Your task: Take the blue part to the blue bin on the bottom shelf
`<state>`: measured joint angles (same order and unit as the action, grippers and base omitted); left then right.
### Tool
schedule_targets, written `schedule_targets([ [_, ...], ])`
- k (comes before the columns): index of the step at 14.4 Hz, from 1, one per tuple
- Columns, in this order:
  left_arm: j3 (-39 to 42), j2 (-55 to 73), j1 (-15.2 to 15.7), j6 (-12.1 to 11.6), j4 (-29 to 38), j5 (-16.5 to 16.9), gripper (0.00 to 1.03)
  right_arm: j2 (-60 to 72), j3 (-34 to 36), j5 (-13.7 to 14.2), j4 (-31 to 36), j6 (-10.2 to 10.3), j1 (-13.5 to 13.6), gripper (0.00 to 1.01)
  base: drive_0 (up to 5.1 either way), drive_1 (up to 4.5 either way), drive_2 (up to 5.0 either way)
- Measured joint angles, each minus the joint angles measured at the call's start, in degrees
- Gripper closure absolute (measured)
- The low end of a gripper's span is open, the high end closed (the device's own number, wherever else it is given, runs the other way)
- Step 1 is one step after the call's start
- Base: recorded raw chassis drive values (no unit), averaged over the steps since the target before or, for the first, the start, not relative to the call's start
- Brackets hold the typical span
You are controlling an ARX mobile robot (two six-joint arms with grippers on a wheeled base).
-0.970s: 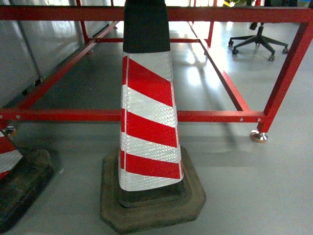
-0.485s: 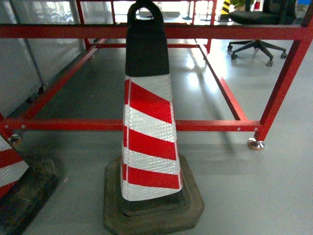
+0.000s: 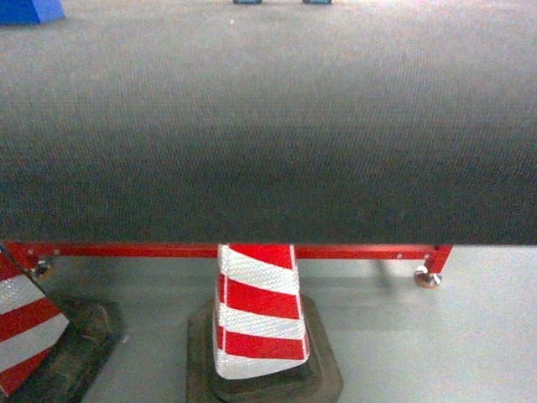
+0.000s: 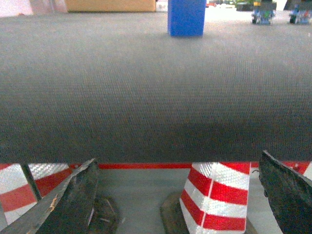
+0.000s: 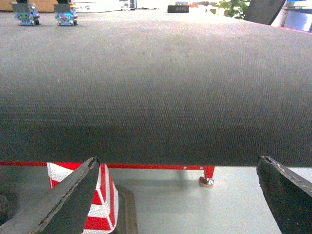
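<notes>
Looking through the left wrist view first, I see the left gripper (image 4: 178, 195) spread wide, its two dark fingers (image 4: 73, 200) at the lower left and lower right corners with nothing between them; in the right wrist view the right gripper (image 5: 178, 195) is likewise wide apart and empty, fingers (image 5: 68, 200) in the bottom corners; neither gripper shows in the head view. Beyond both sits a dark grey mat-covered table top (image 3: 268, 126) filling most of every frame; a blue bin (image 4: 186, 17) stands at the top centre of the left wrist frame, and its corner shows at the upper left of the head frame; two small blue parts (image 5: 45, 13) sit at the far edge, upper left of the right wrist frame, upper right of the left wrist one; I cannot tell their shape. Under the table edge runs a red frame rail (image 3: 352, 251) with a metal foot (image 3: 427, 276); a red-and-white striped cone (image 3: 260, 311) stands on its dark base at bottom centre, a second cone (image 3: 21, 327) at lower left; no shelf is in view.
</notes>
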<state>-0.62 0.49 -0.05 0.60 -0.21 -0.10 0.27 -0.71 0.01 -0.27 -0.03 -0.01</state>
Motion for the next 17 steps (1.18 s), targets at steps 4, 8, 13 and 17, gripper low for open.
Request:
schedule_targets([
  [4, 0.00, 0.00, 0.00, -0.04, 0.00, 0.11, 0.05, 0.00, 0.00, -0.04, -0.04, 0.09, 0.00, 0.03, 0.0, 0.00, 0.0],
  [8, 0.00, 0.00, 0.00, -0.07, -0.04, 0.15, 0.05, 0.00, 0.00, 0.07, 0.02, 0.15, 0.00, 0.03, 0.0, 0.00, 0.0],
  [13, 0.00, 0.00, 0.00, -0.02, 0.26, 0.07, 0.05, 0.00, 0.00, 0.00, 0.50, 0.07, 0.00, 0.03, 0.0, 0.00, 0.0],
  [17, 0.00, 0.00, 0.00, -0.02, -0.02, 0.09, 0.05, 0.00, 0.00, 0.00, 0.00, 0.07, 0.00, 0.03, 0.0, 0.00, 0.0],
])
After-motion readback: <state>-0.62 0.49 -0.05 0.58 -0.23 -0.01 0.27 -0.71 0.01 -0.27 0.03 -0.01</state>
